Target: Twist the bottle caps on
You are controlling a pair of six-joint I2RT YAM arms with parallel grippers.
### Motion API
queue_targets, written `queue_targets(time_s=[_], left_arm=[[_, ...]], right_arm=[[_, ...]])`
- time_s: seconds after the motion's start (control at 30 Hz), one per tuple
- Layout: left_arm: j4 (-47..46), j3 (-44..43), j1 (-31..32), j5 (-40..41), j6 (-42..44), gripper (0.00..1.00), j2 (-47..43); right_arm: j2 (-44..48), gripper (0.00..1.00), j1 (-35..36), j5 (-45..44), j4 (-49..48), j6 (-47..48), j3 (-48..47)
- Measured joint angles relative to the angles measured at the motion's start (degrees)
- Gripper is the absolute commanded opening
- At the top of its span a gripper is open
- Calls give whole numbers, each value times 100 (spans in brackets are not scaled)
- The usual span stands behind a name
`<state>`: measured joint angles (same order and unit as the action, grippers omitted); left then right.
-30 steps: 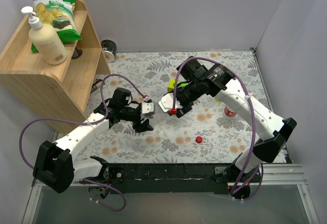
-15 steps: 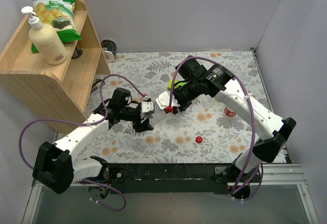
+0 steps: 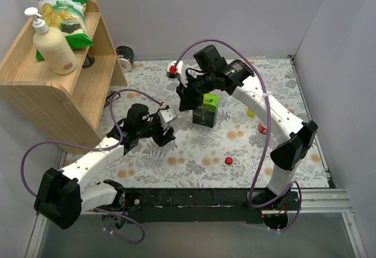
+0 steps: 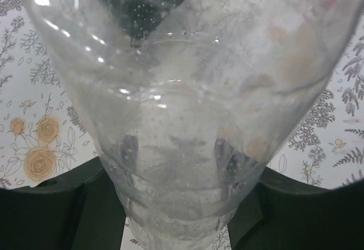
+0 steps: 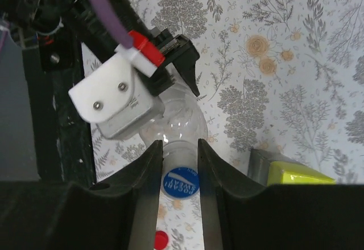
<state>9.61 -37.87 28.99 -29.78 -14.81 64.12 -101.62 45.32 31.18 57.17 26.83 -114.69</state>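
The right arm [image 3: 258,96] has swung across the bench [image 3: 194,152] to the left claw [image 3: 166,130], which clamps the clear bottle [image 4: 182,119]. The right claw [image 5: 178,150] has just pinched shut on the blue cap [image 5: 180,183] at the bottle's neck, and twisting is already under way.

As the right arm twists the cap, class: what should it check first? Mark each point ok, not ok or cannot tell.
1. Left gripper grips the bottle: ok, the bottle sits between its jaws.
2. Right gripper shut on the blue cap: ok.
3. Blue cap in line with the bottle's neck: ok in the right wrist view.
4. Cap seated on the threads: cannot tell, the neck is hidden.
5. Box clear of the right arm: cannot tell; it stands close beside it.
6. Red cap out of the way: ok, it lies well apart.
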Motion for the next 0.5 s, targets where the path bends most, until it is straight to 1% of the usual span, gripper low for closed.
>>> queue_targets(time_s=[0.1,0.13,0.2,0.23,0.33,0.4,0.43,0.5], left_arm=[[-92,0,42,264,-90,0,63],[-118,2,52,289,-105,0,63],[-68,39,81,354,-157,0,63],[-72,61,81,345,-173,0,57],[-138,66,81,249,-190,0,-7],[-98,66,74,24,-146,0,-83],[-26,66,76,-120,-98,0,-105],[232,63,76,-531,111,0,-105]], right_arm=[[-219,1,-98,59,-251,-730,9],[-291,15,-94,103,-282,-887,9],[-389,27,-92,116,-280,-1060,-46],[-433,36,-101,127,-249,-1115,-109],[-575,46,-157,133,-37,-1204,-584],[-546,51,-251,282,-68,-1141,-826],[-452,59,-339,389,-140,-1071,-833],[-149,67,-579,708,-271,-688,-656]])
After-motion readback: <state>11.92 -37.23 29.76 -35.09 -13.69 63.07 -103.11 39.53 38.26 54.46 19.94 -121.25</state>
